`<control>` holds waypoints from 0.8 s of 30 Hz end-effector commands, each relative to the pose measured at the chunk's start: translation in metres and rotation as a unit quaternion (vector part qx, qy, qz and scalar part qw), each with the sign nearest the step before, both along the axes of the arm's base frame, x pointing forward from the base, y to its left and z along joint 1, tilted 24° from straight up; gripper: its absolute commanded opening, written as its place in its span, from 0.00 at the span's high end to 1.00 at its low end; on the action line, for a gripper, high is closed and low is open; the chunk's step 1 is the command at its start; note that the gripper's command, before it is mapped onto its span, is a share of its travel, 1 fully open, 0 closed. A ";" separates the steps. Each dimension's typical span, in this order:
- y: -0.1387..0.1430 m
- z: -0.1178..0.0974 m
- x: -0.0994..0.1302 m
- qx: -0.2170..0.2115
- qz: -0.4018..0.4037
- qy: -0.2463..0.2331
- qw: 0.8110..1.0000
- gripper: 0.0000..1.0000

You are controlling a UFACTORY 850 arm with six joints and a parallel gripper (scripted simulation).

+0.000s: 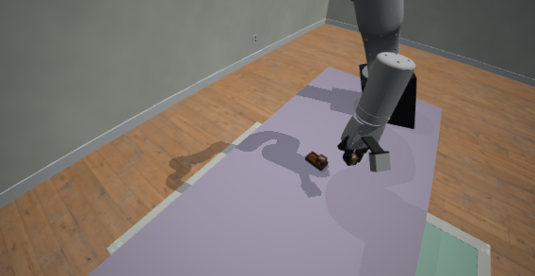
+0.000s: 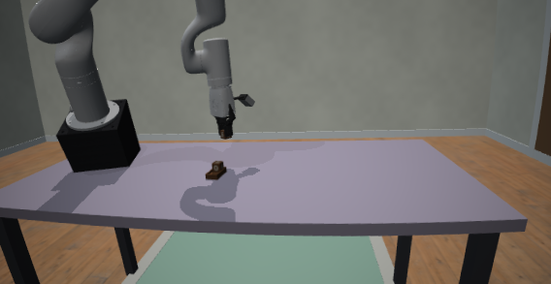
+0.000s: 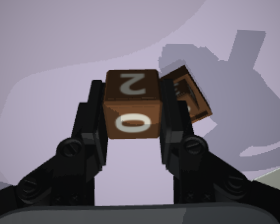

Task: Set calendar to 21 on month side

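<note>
Wall outlet, green rug.

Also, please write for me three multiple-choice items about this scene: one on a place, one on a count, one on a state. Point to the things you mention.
1. Where is the tray (image 1: pixel 311 160) (image 2: pixel 211 174) (image 3: pixel 203 101)?
A) On the floor
B) On the table (image 1: pixel 226 229) (image 2: pixel 369 187) (image 3: pixel 36 105)
C) On the robot's black base

2. How many cubes stand in the tray?
A) None
B) One
C) Two

3. How is the gripper (image 1: pixel 352 157) (image 2: pixel 225 133) (image 3: pixel 133 97)?
A) Shut on a cube (image 1: pixel 352 158) (image 2: pixel 223 134) (image 3: pixel 132 104)
B) Wide open
C) Shut on the tray

1 B: its underside meets the tabletop.
2 B: a single cube shows there.
3 A: both fingers press the cube's sides.
</note>
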State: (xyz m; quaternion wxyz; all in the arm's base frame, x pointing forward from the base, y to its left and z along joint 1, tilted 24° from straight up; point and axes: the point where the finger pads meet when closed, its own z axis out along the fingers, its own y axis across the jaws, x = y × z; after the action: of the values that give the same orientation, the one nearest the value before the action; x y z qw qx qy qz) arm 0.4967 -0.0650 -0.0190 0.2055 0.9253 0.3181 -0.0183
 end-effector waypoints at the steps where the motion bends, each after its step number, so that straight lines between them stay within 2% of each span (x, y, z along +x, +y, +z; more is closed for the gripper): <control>1: 0.000 0.001 0.001 -0.007 0.072 0.047 0.996 0.73; 6: 0.000 0.001 0.000 -0.012 0.122 0.068 0.990 0.73; 13: 0.000 0.000 0.000 -0.020 0.218 0.109 0.970 0.73; 24: 0.000 0.000 0.000 -0.024 0.256 0.125 0.958 0.73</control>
State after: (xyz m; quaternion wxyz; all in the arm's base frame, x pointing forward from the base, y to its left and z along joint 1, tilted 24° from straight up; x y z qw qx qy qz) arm 0.4962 -0.0650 -0.0191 0.1881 0.8037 0.5587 -0.0807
